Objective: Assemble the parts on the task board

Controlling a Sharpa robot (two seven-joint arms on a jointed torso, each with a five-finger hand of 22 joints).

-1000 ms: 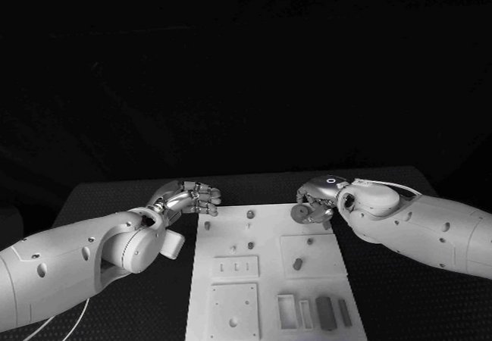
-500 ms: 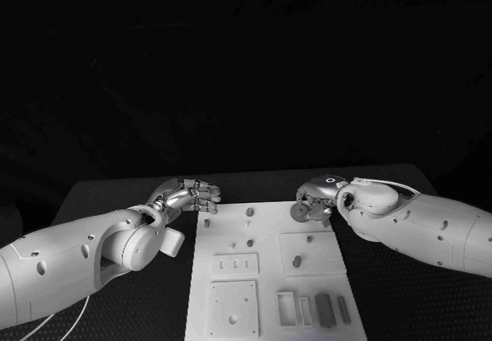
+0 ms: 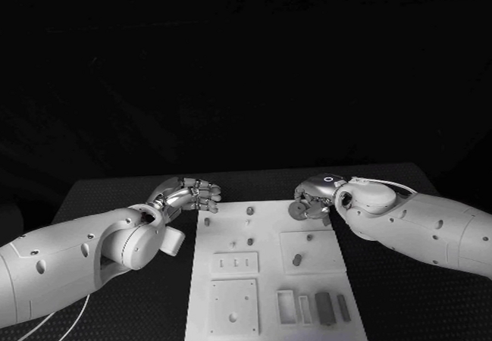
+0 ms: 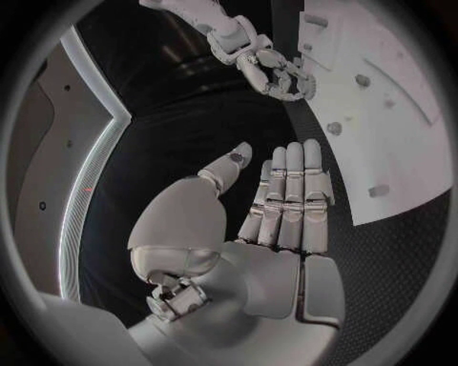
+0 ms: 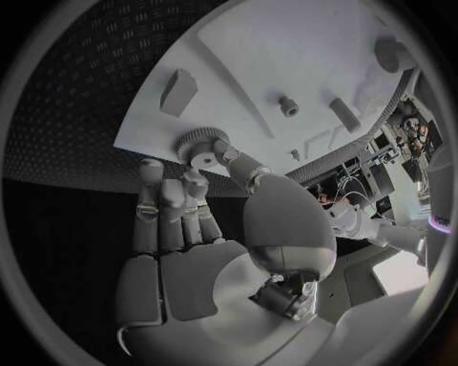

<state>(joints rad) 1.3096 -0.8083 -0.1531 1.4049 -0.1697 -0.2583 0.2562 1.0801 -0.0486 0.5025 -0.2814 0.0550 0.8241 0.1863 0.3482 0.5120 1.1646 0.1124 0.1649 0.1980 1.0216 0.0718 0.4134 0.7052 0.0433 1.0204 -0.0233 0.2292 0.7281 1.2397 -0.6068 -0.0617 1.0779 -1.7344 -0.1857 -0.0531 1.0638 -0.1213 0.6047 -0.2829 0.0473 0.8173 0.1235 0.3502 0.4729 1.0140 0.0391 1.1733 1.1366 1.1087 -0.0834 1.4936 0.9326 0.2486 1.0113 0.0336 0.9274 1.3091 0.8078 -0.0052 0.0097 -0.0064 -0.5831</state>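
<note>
While its fingers are pinching a small toothed gear [image 5: 198, 143] at the far right corner of the task board [image 3: 268, 291], the right hand [image 3: 313, 197] is hovering just above the plate. Rigid and light by the look of it, the gear should be taken by its ridged rim, which ought to resist slipping. Whether it is touching the board is hard to tell. Beside the far left corner, the left hand [image 4: 286, 202] is holding nothing, fingers extended side by side.

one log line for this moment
left hand: empty, beside task board | right hand: holds gear at board's far corner
</note>
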